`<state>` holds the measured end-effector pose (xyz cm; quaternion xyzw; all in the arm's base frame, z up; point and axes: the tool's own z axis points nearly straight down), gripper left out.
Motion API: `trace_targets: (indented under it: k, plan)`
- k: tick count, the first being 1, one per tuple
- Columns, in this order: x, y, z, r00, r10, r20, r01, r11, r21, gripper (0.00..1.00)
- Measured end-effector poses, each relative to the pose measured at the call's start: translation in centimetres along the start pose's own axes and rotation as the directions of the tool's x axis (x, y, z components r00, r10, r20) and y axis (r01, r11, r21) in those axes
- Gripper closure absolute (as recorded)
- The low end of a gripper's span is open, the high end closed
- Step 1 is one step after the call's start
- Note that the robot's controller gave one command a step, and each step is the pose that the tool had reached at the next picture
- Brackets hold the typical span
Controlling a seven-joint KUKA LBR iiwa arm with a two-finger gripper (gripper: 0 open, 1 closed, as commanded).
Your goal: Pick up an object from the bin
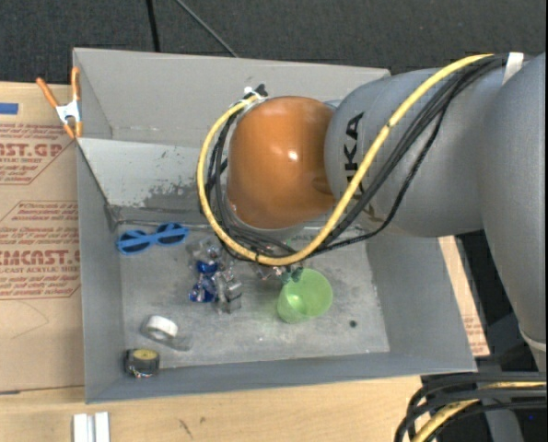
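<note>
Arm [439, 155] w/ orange cover [278, 159] is hanging over mid bin [99, 274], right above a green cup [303, 296] sitting toward the front, just beside a blue-and-silver clutter [211, 281]. Can't tell whether end effector is apart or together.
</note>
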<state>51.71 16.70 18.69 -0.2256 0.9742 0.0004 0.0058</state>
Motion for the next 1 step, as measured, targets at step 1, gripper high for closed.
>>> trace_targets:
  k: [1]
  plan:
    - [-0.52, -1.39, -8.19, 1.000, -0.016, 0.000, 0.016, 1.000, 0.001, 1.00]
